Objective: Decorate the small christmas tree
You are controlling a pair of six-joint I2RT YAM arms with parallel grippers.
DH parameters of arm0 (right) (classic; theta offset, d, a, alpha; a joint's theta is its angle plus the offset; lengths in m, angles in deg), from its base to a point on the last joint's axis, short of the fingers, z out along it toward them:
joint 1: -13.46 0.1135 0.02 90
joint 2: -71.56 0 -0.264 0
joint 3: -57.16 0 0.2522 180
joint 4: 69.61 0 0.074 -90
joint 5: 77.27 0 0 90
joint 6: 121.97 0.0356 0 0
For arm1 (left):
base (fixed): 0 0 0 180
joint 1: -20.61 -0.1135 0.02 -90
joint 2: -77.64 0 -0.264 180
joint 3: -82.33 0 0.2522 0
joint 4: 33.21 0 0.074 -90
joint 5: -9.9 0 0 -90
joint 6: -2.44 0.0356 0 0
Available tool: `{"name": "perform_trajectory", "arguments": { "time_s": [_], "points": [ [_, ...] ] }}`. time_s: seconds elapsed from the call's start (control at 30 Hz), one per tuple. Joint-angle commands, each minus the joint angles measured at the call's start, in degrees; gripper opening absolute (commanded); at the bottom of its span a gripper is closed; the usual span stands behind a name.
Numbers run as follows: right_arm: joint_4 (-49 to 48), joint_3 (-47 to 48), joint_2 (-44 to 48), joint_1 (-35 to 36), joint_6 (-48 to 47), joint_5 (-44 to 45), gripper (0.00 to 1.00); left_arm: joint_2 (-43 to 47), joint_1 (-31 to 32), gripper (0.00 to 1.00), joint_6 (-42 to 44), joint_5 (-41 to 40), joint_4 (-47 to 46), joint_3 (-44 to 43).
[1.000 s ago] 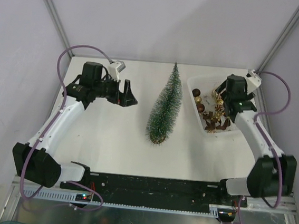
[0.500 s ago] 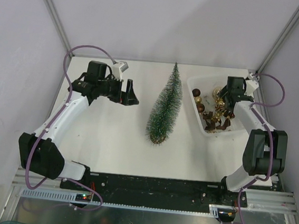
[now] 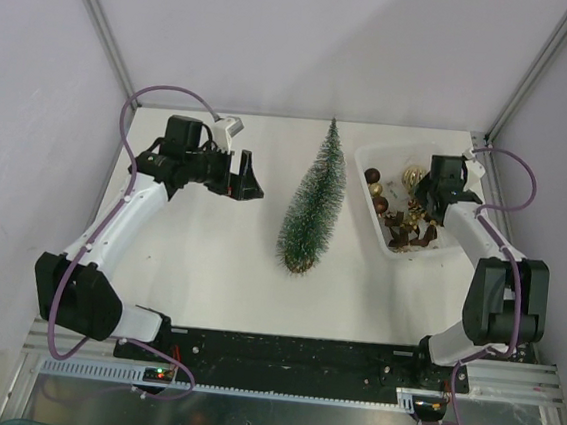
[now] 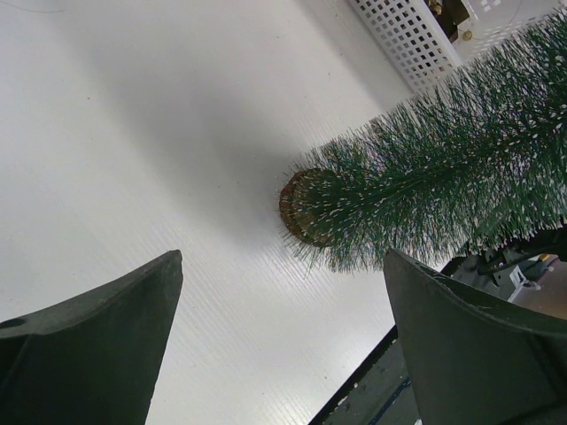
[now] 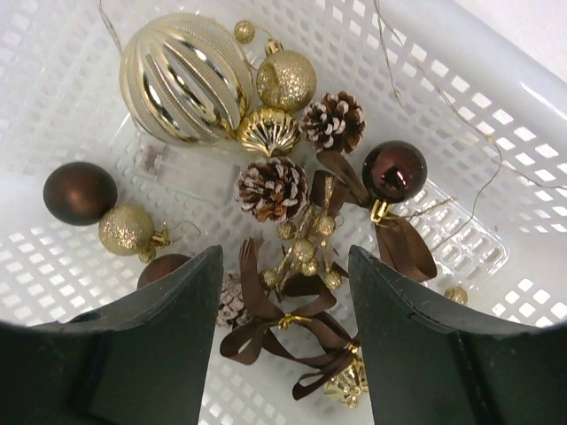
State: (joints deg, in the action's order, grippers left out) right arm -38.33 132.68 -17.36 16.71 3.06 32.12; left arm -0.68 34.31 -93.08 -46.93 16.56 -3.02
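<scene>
Two arms appear in the top view. Here the left claw (image 3: 244,181) stands wide open over the bare white desk (image 3: 209,256), holding nothing. The small christmas tree (image 3: 315,200) stands upright just beyond its fingertips, between the two claws. The right claw (image 3: 422,201) dips into the white basket (image 3: 389,238); its fingers are hard to make out, and the ornaments read only as brown and gold specks. Lilac walls (image 3: 280,41) and metal corner posts (image 3: 101,24) enclose the desk.

Left wrist view: the fingers sit either side of the tree's lower part, well apart from it. The round wooden base (image 4: 297,208) is half buried in bristles, and the treetop is cut off at the frame edge.

Right wrist view: the jaws are partly open and grip nothing visible. Between them lie a brown ribbon bow (image 5: 261,332) and a gold berry sprig (image 5: 306,252). Beyond the fingertips are pine cones (image 5: 273,188), a ribbed gold bauble (image 5: 182,80) and a dark brown bauble (image 5: 394,171). The fingers hide the basket's near floor.
</scene>
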Motion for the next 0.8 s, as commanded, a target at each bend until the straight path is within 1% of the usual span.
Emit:
{"name": "perform_trajectory", "arguments": {
  "time_s": [0.0, 0.13, 0.2, 0.27, 0.33, 0.37, 0.4, 0.47, 0.5, 0.53, 0.6, 0.77],
  "points": [
    [1.7, -1.9, 4.0, 0.1, -0.9, -1.5, 0.65, 2.0, -0.3, 1.0, 0.5, 0.7, -1.1, -0.3],
    [2.1, -5.5, 7.7, 0.1, -0.8, -1.9, 0.65, 2.2, -0.3, 1.0, 0.5, 0.9, -1.1, -0.3],
    [2.8, -6.4, 9.0, 0.1, -0.9, -2.6, 0.62, 2.4, -0.3, 1.0, 0.5, 0.8, -1.1, -0.4],
    [3.9, -7.0, 10.2, 0.4, -1.0, -2.9, 0.56, 2.7, -0.3, 1.0, 0.5, 0.7, -1.1, -0.3],
    [4.6, -7.7, 11.4, 1.0, -1.2, -3.1, 0.47, 3.3, -0.3, 1.0, 0.5, 0.7, -1.1, -0.1],
    [4.8, -8.0, 12.2, 1.2, -1.3, -3.1, 0.39, 3.5, -0.3, 0.99, 0.5, 0.7, -1.1, 0.1],
    [4.9, -8.2, 12.8, 1.4, -1.4, -3.1, 0.29, 3.7, -0.3, 1.0, 0.5, 0.7, -1.0, 0.2],
    [4.8, -8.4, 13.8, 1.5, -1.4, -3.5, 0.14, 4.1, -0.3, 1.0, 0.4, 0.6, -1.1, 0.5],
    [4.3, -8.5, 14.4, 1.4, -1.4, -3.8, 0.07, 4.3, -0.3, 1.0, 0.4, 0.5, -1.1, 0.6],
    [3.9, -8.4, 14.9, 1.4, -1.4, -4.4, 0.04, 4.6, -0.3, 1.0, 0.5, 0.4, -1.0, 0.7],
    [3.3, -8.0, 15.8, 1.4, -1.3, -5.5, 0.01, 5.2, -0.3, 1.0, 0.5, 0.0, -1.1, 0.9],
    [2.2, -6.0, 17.1, 1.4, -0.7, -8.5, 0.0, 6.8, -0.3, 1.0, 0.7, -0.6, -1.1, 1.2]
  ]
}}
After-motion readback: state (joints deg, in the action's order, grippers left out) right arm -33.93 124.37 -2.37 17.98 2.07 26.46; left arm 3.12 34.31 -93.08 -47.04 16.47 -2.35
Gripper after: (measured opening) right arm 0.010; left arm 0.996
